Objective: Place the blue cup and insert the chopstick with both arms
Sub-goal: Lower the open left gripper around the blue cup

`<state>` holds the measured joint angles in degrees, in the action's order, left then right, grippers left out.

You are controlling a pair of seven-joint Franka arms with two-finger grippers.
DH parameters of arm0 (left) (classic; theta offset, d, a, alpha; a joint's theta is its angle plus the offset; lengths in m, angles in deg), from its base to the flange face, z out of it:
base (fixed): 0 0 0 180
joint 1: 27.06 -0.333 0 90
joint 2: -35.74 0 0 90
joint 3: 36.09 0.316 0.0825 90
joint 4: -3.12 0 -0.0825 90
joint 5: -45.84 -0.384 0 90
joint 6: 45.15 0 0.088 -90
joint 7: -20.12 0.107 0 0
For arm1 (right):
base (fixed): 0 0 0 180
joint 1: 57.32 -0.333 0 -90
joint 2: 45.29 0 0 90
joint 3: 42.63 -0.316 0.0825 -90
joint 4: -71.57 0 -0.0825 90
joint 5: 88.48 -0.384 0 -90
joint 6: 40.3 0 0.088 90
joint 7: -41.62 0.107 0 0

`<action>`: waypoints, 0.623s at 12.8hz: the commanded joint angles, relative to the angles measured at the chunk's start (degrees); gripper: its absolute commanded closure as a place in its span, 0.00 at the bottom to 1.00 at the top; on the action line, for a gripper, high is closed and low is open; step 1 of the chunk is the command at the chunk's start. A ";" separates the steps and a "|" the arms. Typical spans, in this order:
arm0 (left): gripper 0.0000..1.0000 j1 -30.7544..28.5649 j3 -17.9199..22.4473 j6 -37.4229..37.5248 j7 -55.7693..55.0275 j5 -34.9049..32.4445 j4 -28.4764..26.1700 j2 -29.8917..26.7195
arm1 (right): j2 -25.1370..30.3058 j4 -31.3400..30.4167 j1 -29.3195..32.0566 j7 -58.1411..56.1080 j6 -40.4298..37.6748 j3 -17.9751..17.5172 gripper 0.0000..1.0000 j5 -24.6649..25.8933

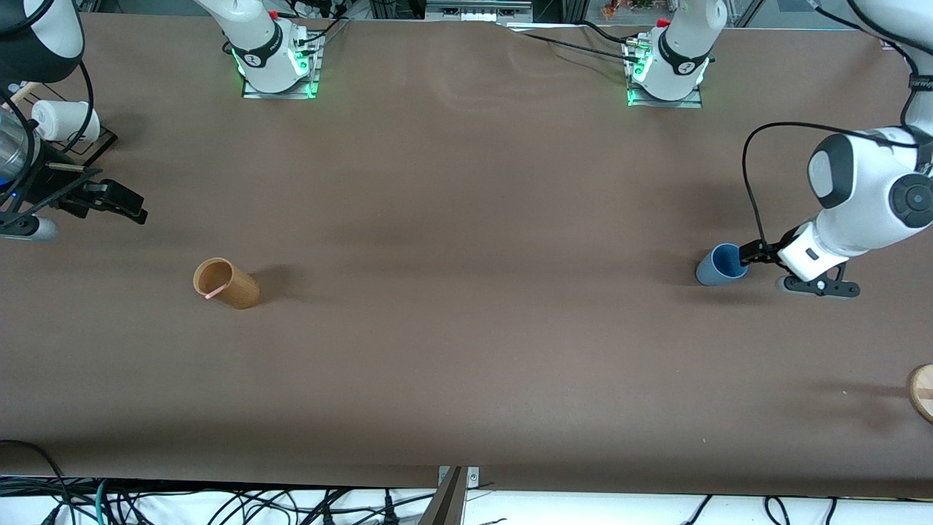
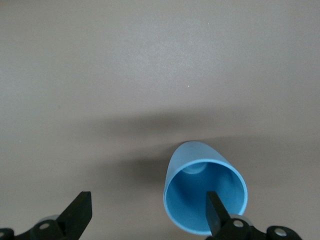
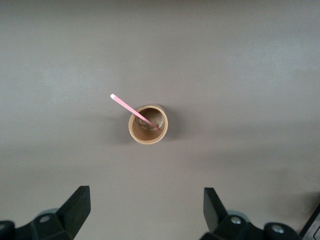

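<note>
The blue cup (image 1: 720, 265) stands upright on the brown table (image 1: 466, 350) toward the left arm's end. My left gripper (image 1: 751, 255) is low beside it and open. In the left wrist view one fingertip (image 2: 216, 214) shows against the cup's (image 2: 200, 175) light-blue inside, and the other is apart over bare table. The pink chopstick (image 1: 216, 294) leans inside a tan wooden cup (image 1: 227, 284) toward the right arm's end. My right gripper (image 1: 120, 204) hangs open in the air near that end. Its wrist view looks down on the wooden cup (image 3: 148, 131) and chopstick (image 3: 131, 110); the right gripper (image 3: 147, 210) holds nothing.
A white paper cup (image 1: 65, 120) lies on a black rack at the right arm's end of the table. A round wooden piece (image 1: 923, 392) shows at the left arm's end, nearer the front camera than the blue cup.
</note>
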<state>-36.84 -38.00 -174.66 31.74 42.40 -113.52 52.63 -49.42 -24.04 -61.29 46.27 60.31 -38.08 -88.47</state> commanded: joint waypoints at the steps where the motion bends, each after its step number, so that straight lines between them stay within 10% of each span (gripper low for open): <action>1: 0.00 -0.07 -0.11 -1.09 0.68 -1.40 0.35 0.77 | 0.79 -0.63 0.64 -0.69 0.28 -0.59 0.00 0.17; 8: 0.00 -0.16 -0.11 -1.62 0.59 -0.79 0.09 1.92 | 0.79 -0.63 0.64 -0.69 0.28 -0.51 0.00 0.08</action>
<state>-36.86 -38.01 -175.71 31.74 42.40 -113.51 54.00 -49.42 -24.04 -61.29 46.26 60.31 -38.08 -88.47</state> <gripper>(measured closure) 0.000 0.000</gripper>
